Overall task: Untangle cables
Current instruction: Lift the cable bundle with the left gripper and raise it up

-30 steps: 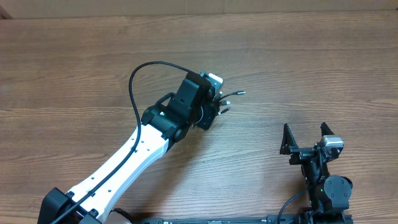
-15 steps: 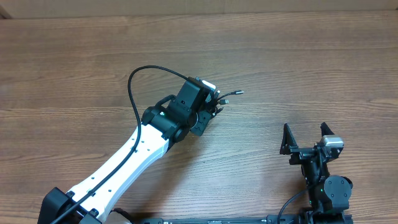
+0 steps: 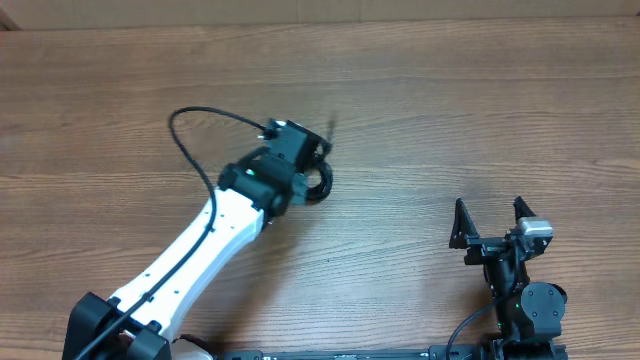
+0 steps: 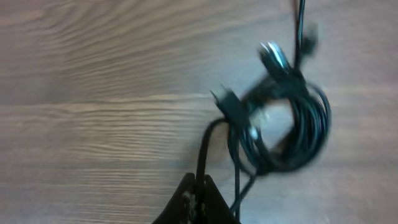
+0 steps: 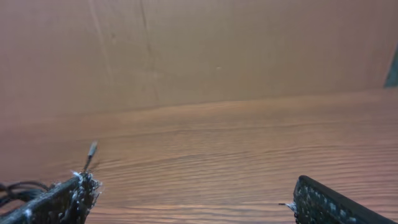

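Observation:
The cables (image 4: 283, 124) are a tangled bundle of thin black cords with small plug ends, blurred in the left wrist view. My left gripper (image 4: 200, 190) is shut on one strand of the bundle. From overhead the bundle (image 3: 318, 180) hangs at my left gripper (image 3: 300, 160), near the table's middle, with one plug end sticking up to the right. My right gripper (image 3: 490, 222) is open and empty near the front right. In the right wrist view my right gripper (image 5: 189, 199) is spread wide, and a plug tip (image 5: 91, 150) and cords (image 5: 18, 188) show far left.
The thicker black arm wiring (image 3: 195, 135) loops out left of my left arm. The wooden table (image 3: 480, 110) ends at a brown cardboard wall (image 5: 205, 50) at the back.
My left gripper has swung left with the cable bundle, which moved with it. The right arm has not moved.

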Controlling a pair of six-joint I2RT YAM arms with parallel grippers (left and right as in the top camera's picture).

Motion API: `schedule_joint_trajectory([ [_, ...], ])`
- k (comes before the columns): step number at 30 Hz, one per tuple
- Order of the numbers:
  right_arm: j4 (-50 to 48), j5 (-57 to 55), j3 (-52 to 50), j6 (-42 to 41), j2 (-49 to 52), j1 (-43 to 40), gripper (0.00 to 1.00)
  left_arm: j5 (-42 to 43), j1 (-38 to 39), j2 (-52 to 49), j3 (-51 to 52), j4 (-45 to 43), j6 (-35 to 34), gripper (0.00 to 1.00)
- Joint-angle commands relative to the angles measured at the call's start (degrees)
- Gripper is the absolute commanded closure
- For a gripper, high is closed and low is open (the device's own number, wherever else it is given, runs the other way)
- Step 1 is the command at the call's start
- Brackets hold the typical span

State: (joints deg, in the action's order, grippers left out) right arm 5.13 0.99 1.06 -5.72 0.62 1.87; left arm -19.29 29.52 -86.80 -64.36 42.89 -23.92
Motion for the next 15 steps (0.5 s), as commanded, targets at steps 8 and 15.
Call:
schedule_joint_trajectory([
  [8, -0.33, 0.85, -0.61, -15.74, 0.26, -0.22, 0.0, 11.96, -7.1, -0.46, -0.61, -2.71, -1.16, 0.22],
  [15, -1.01, 7.85, -0.61, -15.74, 5.88, -0.22, 0.0, 20.94, -6.95, -1.42, -0.61, -2.69, -0.26, 0.21],
])
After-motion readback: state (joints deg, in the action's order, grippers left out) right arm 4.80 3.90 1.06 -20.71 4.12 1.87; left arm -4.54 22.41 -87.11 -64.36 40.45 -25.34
